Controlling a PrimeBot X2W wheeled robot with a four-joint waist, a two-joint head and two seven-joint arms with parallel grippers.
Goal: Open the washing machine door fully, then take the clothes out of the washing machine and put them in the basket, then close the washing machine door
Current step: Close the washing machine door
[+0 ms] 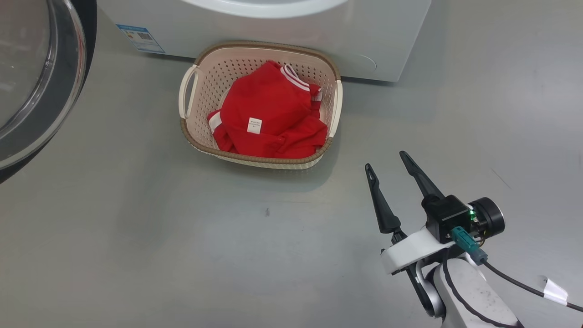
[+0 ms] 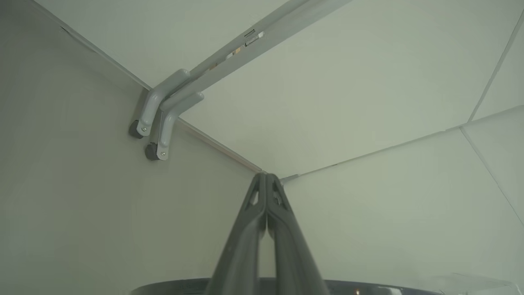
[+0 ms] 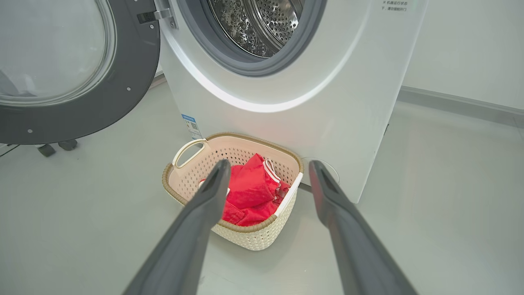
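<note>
The red clothes (image 1: 268, 118) (image 3: 249, 192) with white striped trim lie inside the cream basket (image 1: 193, 132) (image 3: 249, 239), which stands on the floor against the white washing machine (image 1: 291, 32) (image 3: 327, 102). The washing machine door (image 1: 36, 77) (image 3: 118, 90) hangs swung open at the left, and the steel drum (image 3: 262, 24) shows bare metal. My right gripper (image 1: 386, 160) (image 3: 266, 168) hovers open over the floor, right of and nearer than the basket, with nothing between its fingers. My left gripper (image 2: 266, 176) is shut with nothing in it and points at a pale wall corner.
Grey floor (image 1: 182, 250) spreads around the basket. A grey stand with two small black wheels (image 2: 157, 123) sits on the floor by the wall ahead of the left gripper. Two castors (image 3: 55, 147) stand under the open door. A cable with a white tag (image 1: 553, 291) trails from my right wrist.
</note>
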